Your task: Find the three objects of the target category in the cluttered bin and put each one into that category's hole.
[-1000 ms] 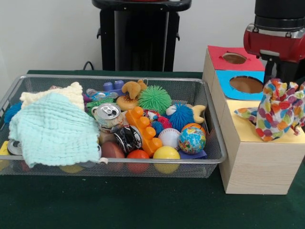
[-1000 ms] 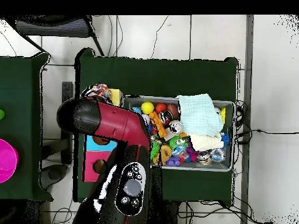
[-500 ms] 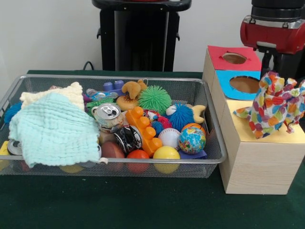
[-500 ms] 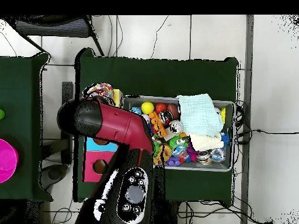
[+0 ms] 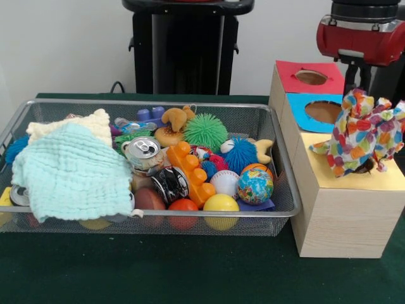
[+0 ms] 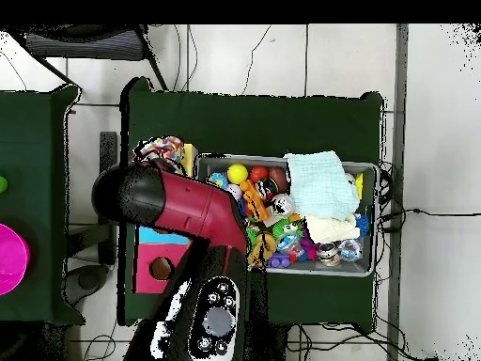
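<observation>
The spotted cloth (image 5: 366,134) had risen slightly above the yellow panel (image 5: 354,178) of the wooden box (image 5: 345,221), at 3 o'clock from the wire bin (image 5: 278,149); gripper grasp unclear. Dark green tablecloth (image 5: 158,272), white wall (image 5: 63,44).

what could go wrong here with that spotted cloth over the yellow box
1. The spotted cloth hangs bunched over the yellow box top, and only part of a dark hole shows beneath it, so it may land on the lid rather than go in.
2. Its loose folds spread toward the blue hole and could catch there.
3. The gripper is hidden behind the cloth, so the hold can't be judged; it might slip early.
</observation>
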`<control>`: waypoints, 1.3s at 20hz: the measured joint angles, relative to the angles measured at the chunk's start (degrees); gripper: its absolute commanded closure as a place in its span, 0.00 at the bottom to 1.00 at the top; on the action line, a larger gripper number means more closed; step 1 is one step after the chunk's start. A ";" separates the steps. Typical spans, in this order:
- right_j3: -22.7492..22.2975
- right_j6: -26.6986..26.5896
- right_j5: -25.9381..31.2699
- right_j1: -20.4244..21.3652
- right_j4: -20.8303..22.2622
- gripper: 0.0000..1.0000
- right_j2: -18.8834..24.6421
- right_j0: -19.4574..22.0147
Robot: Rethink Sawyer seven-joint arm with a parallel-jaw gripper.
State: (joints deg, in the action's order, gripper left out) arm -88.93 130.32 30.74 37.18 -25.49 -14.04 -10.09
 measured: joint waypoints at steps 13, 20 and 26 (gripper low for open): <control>-4.57 0.00 -0.01 -0.28 -0.01 1.00 1.60 0.75; -5.57 0.00 -0.33 -0.56 -0.05 1.00 4.59 2.81; -4.93 0.00 -3.87 -1.83 -0.07 1.00 7.27 4.57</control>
State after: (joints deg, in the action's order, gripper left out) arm -93.86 130.32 26.87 35.35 -25.56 -6.77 -5.52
